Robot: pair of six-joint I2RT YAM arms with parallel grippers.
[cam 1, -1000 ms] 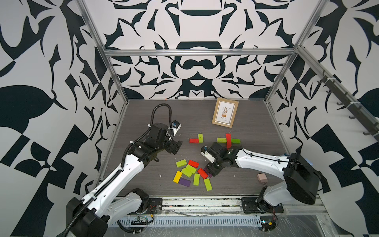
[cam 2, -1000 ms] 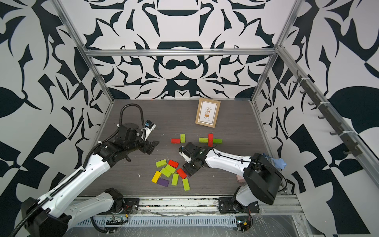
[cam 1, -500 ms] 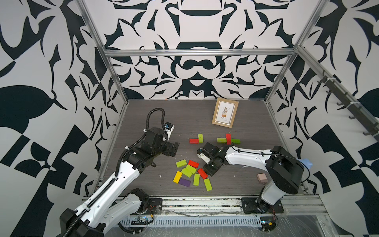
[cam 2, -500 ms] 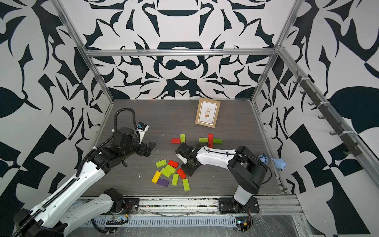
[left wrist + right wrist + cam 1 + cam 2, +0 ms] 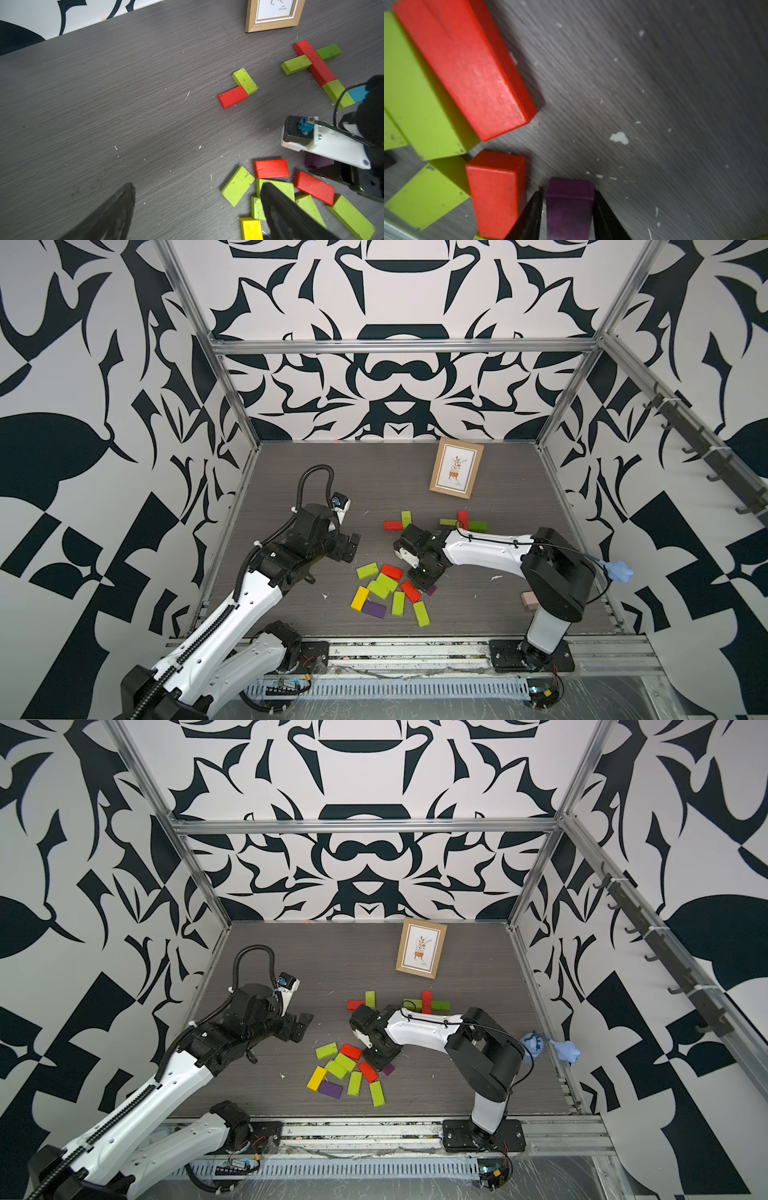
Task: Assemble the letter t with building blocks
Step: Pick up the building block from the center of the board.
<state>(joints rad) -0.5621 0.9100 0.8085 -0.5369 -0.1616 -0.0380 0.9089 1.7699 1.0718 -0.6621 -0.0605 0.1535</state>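
My right gripper (image 5: 568,190) is down at the edge of the loose block pile (image 5: 387,583), one finger on each side of a purple block (image 5: 569,209). They're snug against it, but honestly I can't tell if it's clamped. My left gripper (image 5: 196,187) hangs beside the pile, fingers wide apart, holding nothing.

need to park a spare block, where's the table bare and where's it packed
Bare: the broad stretch from the back wall to the left gripper, left of the picture frame. Crowded: the loose block pile at the front, where the right gripper sits.
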